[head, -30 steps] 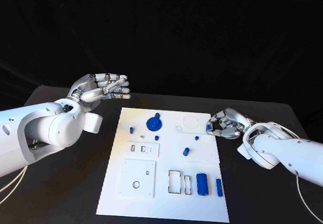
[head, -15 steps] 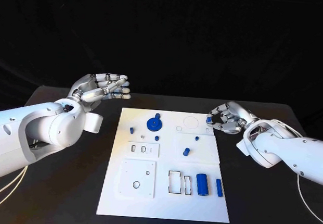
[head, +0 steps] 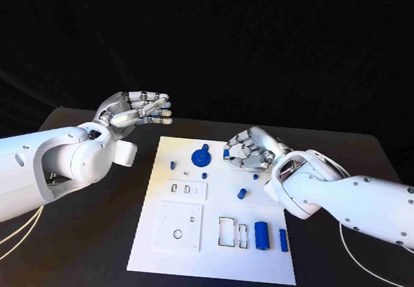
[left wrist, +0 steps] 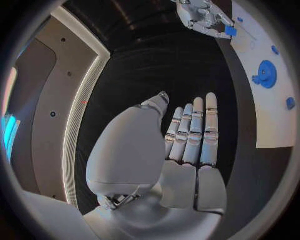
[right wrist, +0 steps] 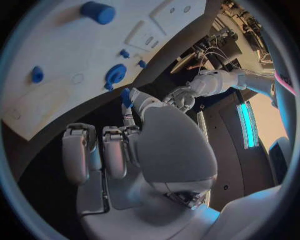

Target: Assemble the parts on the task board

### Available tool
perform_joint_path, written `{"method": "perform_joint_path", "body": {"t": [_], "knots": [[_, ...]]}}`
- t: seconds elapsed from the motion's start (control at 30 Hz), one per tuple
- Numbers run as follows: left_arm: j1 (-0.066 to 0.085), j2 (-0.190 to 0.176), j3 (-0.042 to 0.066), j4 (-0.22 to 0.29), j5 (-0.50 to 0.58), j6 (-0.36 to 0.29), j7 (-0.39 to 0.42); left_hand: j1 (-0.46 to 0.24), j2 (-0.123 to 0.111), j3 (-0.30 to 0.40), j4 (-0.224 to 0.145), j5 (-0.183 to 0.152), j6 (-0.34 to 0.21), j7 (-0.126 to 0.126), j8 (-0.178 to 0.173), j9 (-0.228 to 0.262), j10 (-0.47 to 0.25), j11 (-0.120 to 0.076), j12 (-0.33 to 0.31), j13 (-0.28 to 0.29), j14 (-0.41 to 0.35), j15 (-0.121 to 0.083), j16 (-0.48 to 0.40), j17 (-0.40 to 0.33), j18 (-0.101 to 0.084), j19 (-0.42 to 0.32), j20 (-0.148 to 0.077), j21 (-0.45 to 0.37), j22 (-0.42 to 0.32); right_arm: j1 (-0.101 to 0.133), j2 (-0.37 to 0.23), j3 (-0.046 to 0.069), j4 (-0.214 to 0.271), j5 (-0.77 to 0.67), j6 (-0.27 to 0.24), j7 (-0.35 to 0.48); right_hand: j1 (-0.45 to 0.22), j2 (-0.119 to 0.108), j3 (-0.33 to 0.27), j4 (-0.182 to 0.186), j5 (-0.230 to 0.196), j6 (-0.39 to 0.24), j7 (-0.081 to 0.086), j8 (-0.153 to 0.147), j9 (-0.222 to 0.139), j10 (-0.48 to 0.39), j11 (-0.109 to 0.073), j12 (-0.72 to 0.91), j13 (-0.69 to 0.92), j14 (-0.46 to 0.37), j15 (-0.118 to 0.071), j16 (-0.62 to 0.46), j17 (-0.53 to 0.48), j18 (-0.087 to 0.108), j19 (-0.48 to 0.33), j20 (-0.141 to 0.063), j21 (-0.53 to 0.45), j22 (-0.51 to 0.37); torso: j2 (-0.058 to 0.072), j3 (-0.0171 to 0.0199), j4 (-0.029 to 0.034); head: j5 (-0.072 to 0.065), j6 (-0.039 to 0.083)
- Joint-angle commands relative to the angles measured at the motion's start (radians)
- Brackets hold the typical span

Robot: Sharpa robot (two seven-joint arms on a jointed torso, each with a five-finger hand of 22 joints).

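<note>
The white task board (head: pixel 213 258) lies in the middle of the black table. A blue round gear (head: pixel 199 157) and several small blue pegs (head: pixel 242 194) sit on its far half. A blue cylinder (head: pixel 260 236) and a blue bar (head: pixel 283 240) lie beside rectangular slots (head: pixel 224 230) on its near half. My right hand (head: pixel 250 150) hovers over the board's far right part and pinches a small blue part (right wrist: pixel 126 97) at its fingertips; the same part (left wrist: pixel 231 31) shows in the left wrist view. Off the board's far left corner, my left hand (head: pixel 137 108) is raised with its fingers apart, holding nothing.
Bare black table (head: pixel 85 227) lies on both sides of the board. My right forearm (head: pixel 356 205) stretches over the table's right part and across the board's right edge. My left forearm (head: pixel 41 167) lies over the table's left part.
My right hand has moved left from beside the board's far right corner to above the board, carrying the small blue part. The left hand has hardly moved.
</note>
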Motion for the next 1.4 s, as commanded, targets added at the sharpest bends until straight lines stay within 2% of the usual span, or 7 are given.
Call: {"method": "perform_joint_path", "body": {"t": [0.03,0.17,0.3,0.47,0.77,1.1,1.4], "knots": [[0.001,0.005,0.000,-0.003,-0.003,0.018,0.004,-0.004,-0.005,0.005,0.001,-0.003,0.006,0.018,-0.004,-0.001,0.008,0.002,-0.004,0.000,-0.004,0.006,-0.003,0.001,0.010,-0.004,0.002,0.004,-0.002,-0.008,0.030,-0.001,0.006,-0.059,-0.023,-0.086,-0.005,0.004,0.007,0.000,0.007,-0.004,0.000,0.013,0.018,0.043,-0.004,-0.002,0.176,0.100,-0.005,0.002,0.237,-0.008,0.036,-0.006,0.000,0.181,-0.004,-0.0035,0.0020,0.007,-0.005],[0.000,0.011,0.000,-0.007,-0.003,0.020,0.004,-0.004,-0.005,0.005,0.001,-0.003,0.006,0.018,-0.004,-0.001,0.008,0.002,-0.004,0.000,-0.004,0.006,-0.003,0.001,0.010,-0.004,0.002,0.003,-0.002,-0.024,0.073,-0.002,0.010,-0.078,-0.015,-0.136,-0.010,0.002,0.009,0.000,0.006,-0.004,0.000,0.014,0.019,0.045,-0.003,0.000,0.178,0.100,-0.005,0.002,0.235,-0.007,0.034,-0.006,-0.004,0.179,-0.004,-0.0050,0.0038,0.015,-0.007],[0.000,0.016,0.000,-0.013,-0.003,0.022,0.004,-0.004,-0.005,0.005,0.001,-0.003,0.006,0.018,-0.004,-0.001,0.008,0.002,-0.004,0.000,-0.004,0.006,-0.003,0.001,0.010,-0.004,0.002,0.003,-0.002,-0.044,0.110,-0.003,0.003,-0.096,0.005,-0.175,-0.011,0.000,0.010,-0.003,0.006,-0.005,0.000,0.014,0.020,0.045,-0.004,0.001,0.179,0.099,-0.005,0.001,0.233,-0.006,0.033,-0.006,-0.006,0.177,-0.002,-0.0032,-0.0008,0.028,-0.012],[-0.001,0.021,0.000,-0.016,-0.003,0.026,0.004,-0.004,-0.005,0.005,0.001,-0.003,0.007,0.018,-0.004,-0.001,0.009,0.002,-0.004,0.000,-0.004,0.006,-0.004,0.002,0.010,-0.005,0.002,0.003,-0.002,-0.069,0.135,-0.004,-0.004,-0.117,0.025,-0.195,-0.014,-0.003,0.013,-0.006,0.006,-0.006,0.000,0.015,0.020,0.045,-0.003,0.000,0.178,0.099,-0.005,0.000,0.231,-0.005,0.030,-0.006,-0.010,0.174,-0.001,-0.0027,0.0009,0.033,-0.014],[-0.002,0.023,0.000,-0.021,-0.003,0.028,0.005,-0.004,-0.005,0.006,0.001,-0.003,0.007,0.018,-0.004,-0.001,0.009,0.002,-0.004,0.000,-0.004,0.006,-0.004,0.002,0.010,-0.006,0.002,0.003,-0.002,-0.098,0.167,-0.005,-0.007,-0.157,0.048,-0.217,-0.018,-0.006,0.014,-0.007,0.006,-0.007,0.001,0.015,0.021,0.045,-0.003,0.000,0.178,0.098,-0.004,0.000,0.230,-0.005,0.030,-0.006,-0.012,0.173,-0.001,-0.0012,0.0014,0.040,-0.021],[-0.002,0.022,0.000,-0.022,-0.003,0.029,0.003,-0.004,-0.005,0.006,0.001,-0.003,0.007,0.018,-0.004,-0.001,0.009,0.002,-0.004,0.000,-0.004,0.006,-0.004,0.002,0.010,-0.006,0.002,0.003,-0.002,-0.110,0.185,-0.007,-0.024,-0.171,0.061,-0.220,-0.022,-0.008,0.016,-0.008,0.006,-0.007,0.001,0.016,0.022,0.045,-0.003,0.001,0.179,0.098,-0.004,0.000,0.229,-0.005,0.030,-0.005,-0.011,0.174,-0.001,-0.0022,0.0008,0.048,-0.028],[-0.001,0.021,0.000,-0.022,-0.003,0.029,0.003,-0.004,-0.005,0.006,0.001,-0.003,0.007,0.018,-0.004,-0.001,0.009,0.002,-0.004,0.000,-0.004,0.006,-0.004,0.002,0.010,-0.006,0.002,0.003,-0.002,-0.112,0.187,-0.007,-0.028,-0.163,0.082,-0.233,-0.032,-0.014,0.019,-0.009,0.005,-0.009,0.002,0.017,0.023,0.045,-0.002,0.001,0.179,0.098,-0.004,-0.001,0.227,-0.004,0.028,-0.005,-0.015,0.171,-0.001,-0.0012,0.0003,0.050,-0.035]]}}
